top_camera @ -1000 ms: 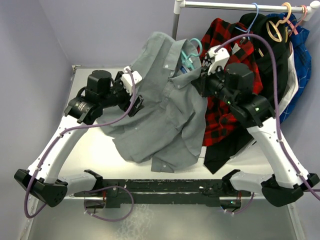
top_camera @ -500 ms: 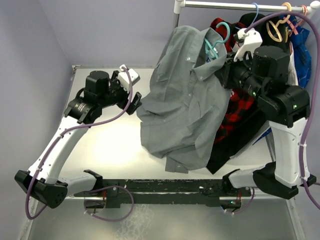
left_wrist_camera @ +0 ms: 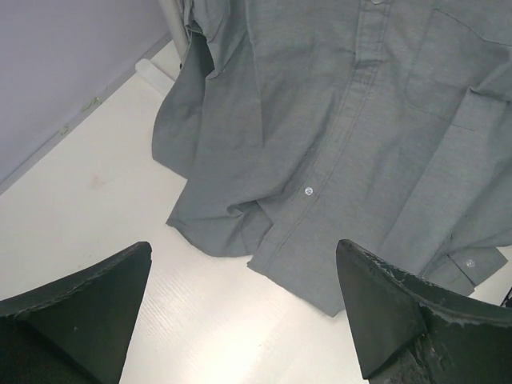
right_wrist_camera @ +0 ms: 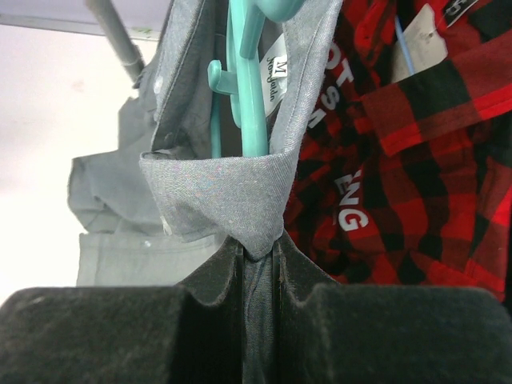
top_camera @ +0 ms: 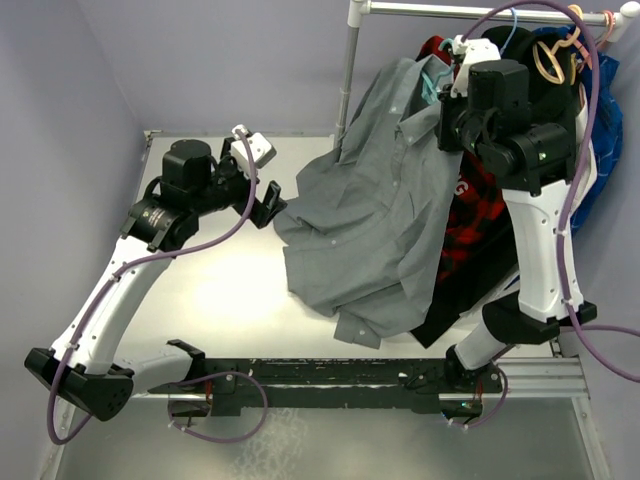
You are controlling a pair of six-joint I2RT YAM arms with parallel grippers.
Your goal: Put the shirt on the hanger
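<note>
The grey shirt [top_camera: 385, 210] hangs lifted at its collar, its lower part trailing on the table. The teal hanger [right_wrist_camera: 246, 88] sits inside the collar; its hook shows in the top view [top_camera: 432, 80]. My right gripper [right_wrist_camera: 258, 254] is shut on the shirt's collar [right_wrist_camera: 232, 192], high near the rail [top_camera: 480, 12]. My left gripper [left_wrist_camera: 244, 304] is open and empty above the table, just left of the shirt's hem [left_wrist_camera: 320, 168].
A red-and-black plaid shirt [top_camera: 470, 215] and other dark and blue garments hang on the rail to the right. The rail's upright pole [top_camera: 348, 70] stands behind the grey shirt. Purple walls close in at left and back.
My right arm has risen and swung toward the rail, lifting the shirt and hanger higher. The left gripper has stayed apart from the shirt, shifting slightly.
</note>
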